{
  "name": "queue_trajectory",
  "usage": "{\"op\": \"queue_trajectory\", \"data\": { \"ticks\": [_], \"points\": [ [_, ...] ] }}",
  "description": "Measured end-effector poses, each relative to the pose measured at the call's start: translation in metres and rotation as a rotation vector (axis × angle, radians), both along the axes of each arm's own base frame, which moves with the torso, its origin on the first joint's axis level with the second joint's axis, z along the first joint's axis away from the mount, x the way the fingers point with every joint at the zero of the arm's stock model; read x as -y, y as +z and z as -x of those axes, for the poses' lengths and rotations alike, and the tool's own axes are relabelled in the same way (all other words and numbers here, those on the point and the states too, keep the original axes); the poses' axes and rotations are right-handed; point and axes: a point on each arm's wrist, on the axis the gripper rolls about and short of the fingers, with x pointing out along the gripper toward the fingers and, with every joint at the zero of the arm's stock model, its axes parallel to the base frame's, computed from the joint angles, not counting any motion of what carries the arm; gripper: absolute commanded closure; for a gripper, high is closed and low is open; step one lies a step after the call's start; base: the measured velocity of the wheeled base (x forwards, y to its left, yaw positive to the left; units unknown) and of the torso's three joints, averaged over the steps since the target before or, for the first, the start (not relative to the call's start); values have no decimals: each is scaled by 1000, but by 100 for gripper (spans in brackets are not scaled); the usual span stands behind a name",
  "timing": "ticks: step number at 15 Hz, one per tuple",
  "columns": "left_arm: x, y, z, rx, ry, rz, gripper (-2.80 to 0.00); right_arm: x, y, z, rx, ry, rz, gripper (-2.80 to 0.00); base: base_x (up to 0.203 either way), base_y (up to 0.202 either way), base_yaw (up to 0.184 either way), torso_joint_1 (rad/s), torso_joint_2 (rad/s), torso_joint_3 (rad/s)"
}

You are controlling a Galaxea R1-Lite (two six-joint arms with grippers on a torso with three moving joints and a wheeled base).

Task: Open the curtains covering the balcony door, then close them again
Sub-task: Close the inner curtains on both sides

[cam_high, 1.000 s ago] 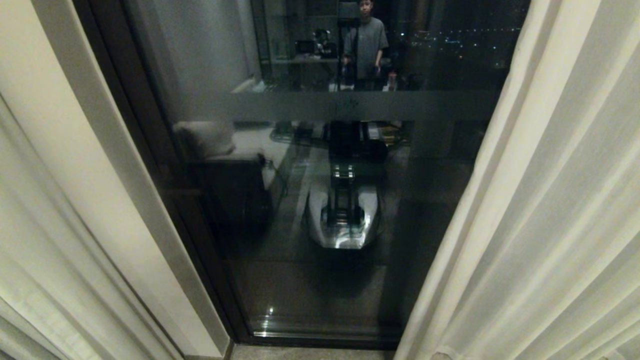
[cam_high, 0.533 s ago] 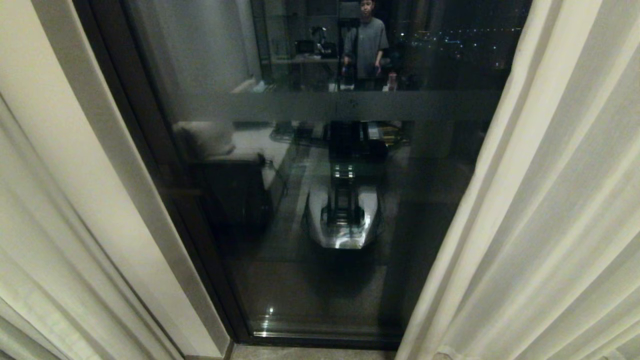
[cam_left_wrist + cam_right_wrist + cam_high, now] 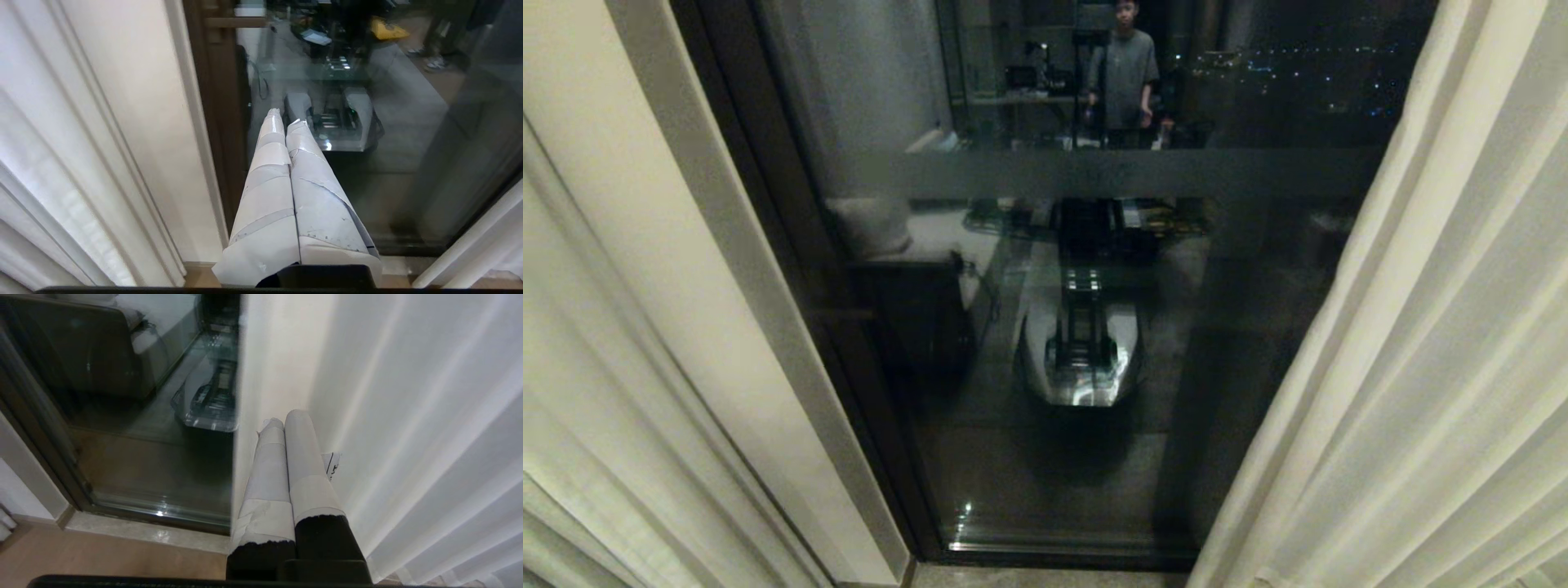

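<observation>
The curtains stand parted in the head view: the left curtain [image 3: 572,392] hangs at the far left, the right curtain [image 3: 1445,367] covers the right side. Between them the balcony door [image 3: 1094,457] shows dark glass, a frosted band [image 3: 980,173] and a dark frame [image 3: 768,204]. Neither arm appears in the head view. My left gripper [image 3: 285,118] is shut on nothing and points at the low glass beside the frame. My right gripper [image 3: 285,417] is also shut and empty, close in front of the right curtain's [image 3: 408,416] straight edge; contact cannot be told.
A cream wall strip [image 3: 686,286] runs between the left curtain and the door frame. The glass reflects my own base [image 3: 1082,359], a person [image 3: 1125,73] and furniture. A pale sill [image 3: 143,533] and wooden floor [image 3: 102,555] lie below the door.
The whole head picture has shifted a little to the right, so the camera has moved. Curtains and door keep their places relative to each other.
</observation>
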Motion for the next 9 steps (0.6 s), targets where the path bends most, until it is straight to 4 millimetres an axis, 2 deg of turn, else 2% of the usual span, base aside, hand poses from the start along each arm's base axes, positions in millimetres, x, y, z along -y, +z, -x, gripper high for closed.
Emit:
{"op": "queue_trajectory", "data": {
  "ticks": [9],
  "points": [
    [0, 0, 0, -1, -1, -3, 0, 0, 0, 0, 0, 1, -1, 0, 0, 181, -1, 2, 2, 1]
  ]
}}
